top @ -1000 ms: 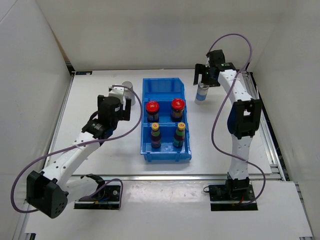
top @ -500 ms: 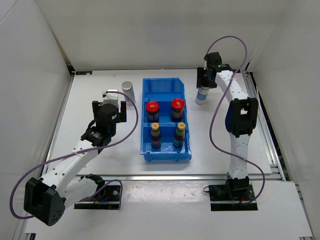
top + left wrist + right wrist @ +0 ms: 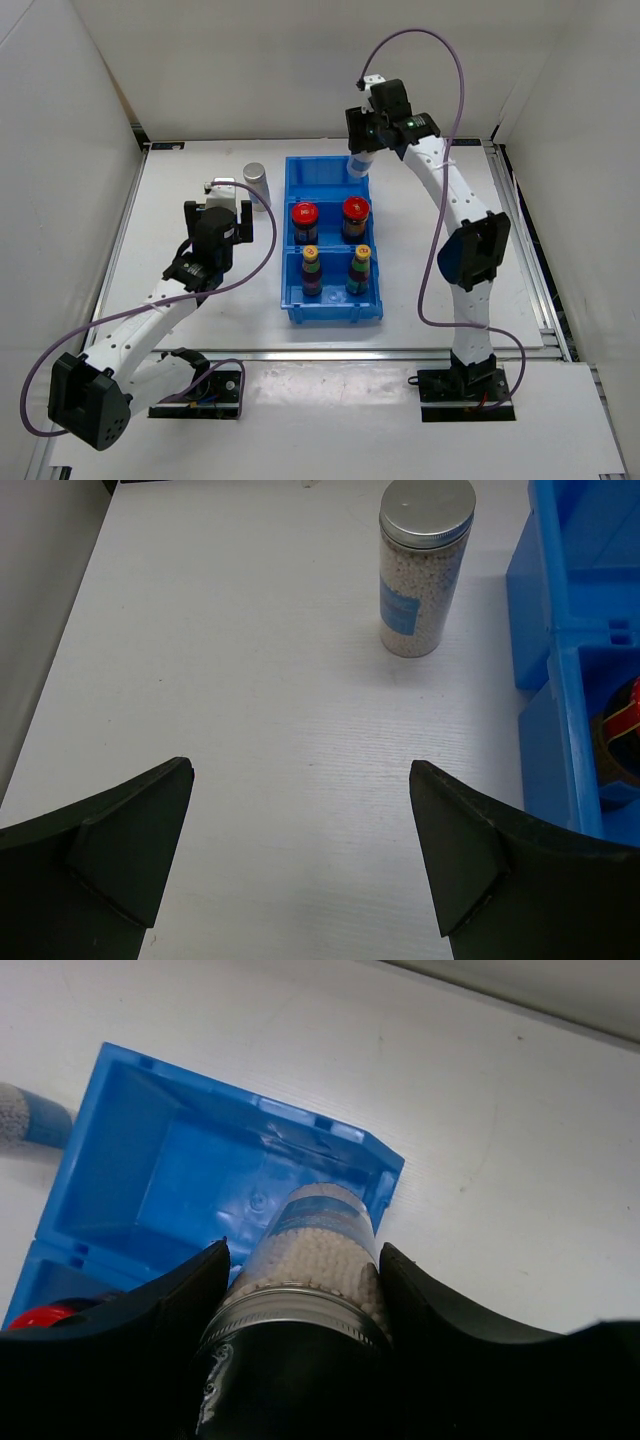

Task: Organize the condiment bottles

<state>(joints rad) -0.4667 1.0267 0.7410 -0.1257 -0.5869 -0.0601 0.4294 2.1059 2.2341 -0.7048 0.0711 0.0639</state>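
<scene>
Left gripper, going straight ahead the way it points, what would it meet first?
Likely the silver-topped bottle, upright ahead, roughly in line with the finger on the picture's right; depth unclear.

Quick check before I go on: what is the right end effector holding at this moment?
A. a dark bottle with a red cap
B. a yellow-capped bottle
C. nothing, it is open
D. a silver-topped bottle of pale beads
D: in the right wrist view the right end effector is closed around the silver-topped bottle, held at the far edge of the blue bin.
</scene>
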